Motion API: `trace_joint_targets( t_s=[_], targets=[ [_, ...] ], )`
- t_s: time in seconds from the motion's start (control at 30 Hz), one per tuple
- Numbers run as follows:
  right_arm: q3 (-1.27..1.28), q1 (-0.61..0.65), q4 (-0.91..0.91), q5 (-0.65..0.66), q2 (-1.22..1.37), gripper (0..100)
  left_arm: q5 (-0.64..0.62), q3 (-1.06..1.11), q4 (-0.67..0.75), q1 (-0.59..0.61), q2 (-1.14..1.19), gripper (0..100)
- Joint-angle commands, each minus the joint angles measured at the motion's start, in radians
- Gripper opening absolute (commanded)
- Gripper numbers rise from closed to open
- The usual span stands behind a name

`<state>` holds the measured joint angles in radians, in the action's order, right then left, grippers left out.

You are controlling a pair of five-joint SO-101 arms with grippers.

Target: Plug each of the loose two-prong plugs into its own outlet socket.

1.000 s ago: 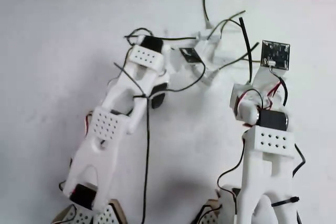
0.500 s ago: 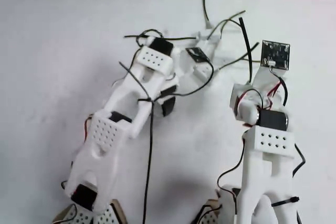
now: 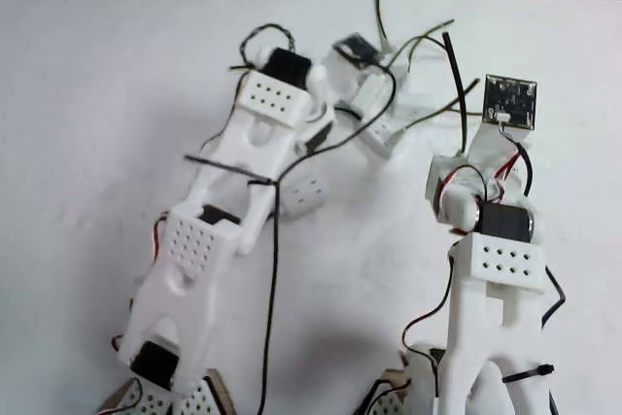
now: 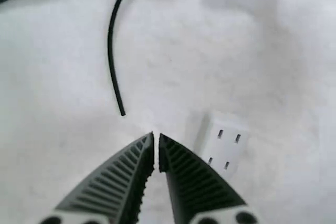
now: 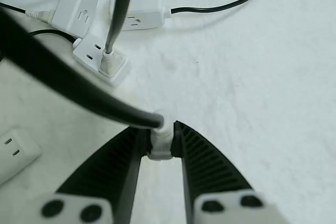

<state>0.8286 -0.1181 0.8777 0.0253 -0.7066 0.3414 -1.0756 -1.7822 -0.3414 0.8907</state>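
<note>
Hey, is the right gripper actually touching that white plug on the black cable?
Touching. In the right wrist view, the white plug sits pinched between both fingers of the right gripper.

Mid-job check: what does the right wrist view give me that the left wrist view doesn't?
Right wrist view: the right gripper is clamped on a white plug trailing its black cord, and an outlet block has a plug already seated. Left wrist view: the left gripper, shut and empty, is near a free outlet and a loose black cable end. Both: the white table and white outlet blocks.
</note>
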Motion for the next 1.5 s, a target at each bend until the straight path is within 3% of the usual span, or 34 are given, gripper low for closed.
trace_joint_targets(
  t_s=[0.0, 0.2, 0.57, 0.8, 1.13, 1.33, 1.47],
  targets=[
    [-0.037, -0.001, -0.012, 0.003, -0.027, 1.6, -0.097, -0.078, -0.006, 0.036, -0.148, 2],
    [-0.035, 0.015, -0.012, -0.002, -0.024, 1.6, -0.17, -0.003, -0.008, 0.056, -0.366, 2],
    [-0.034, 0.147, 0.031, 0.003, -0.024, 1.7, -0.176, 0.537, 0.06, 0.166, -0.86, 2],
    [-0.014, 0.291, 0.03, 0.003, -0.024, 1.7, -0.176, 0.971, 0.253, 0.302, -1.194, 2],
    [-0.008, 0.486, 0.004, 0.003, -0.021, 1.7, -0.176, 1.682, 0.654, 0.555, -1.558, 2],
    [-0.011, 0.562, -0.082, 0.008, 0.079, 1.7, -0.176, 1.973, 0.816, 0.665, -1.724, 2],
    [-0.015, 0.599, -0.147, 0.091, 0.12, 1.7, -0.176, 2.108, 0.884, 0.707, -1.804, 2]
  ],
)
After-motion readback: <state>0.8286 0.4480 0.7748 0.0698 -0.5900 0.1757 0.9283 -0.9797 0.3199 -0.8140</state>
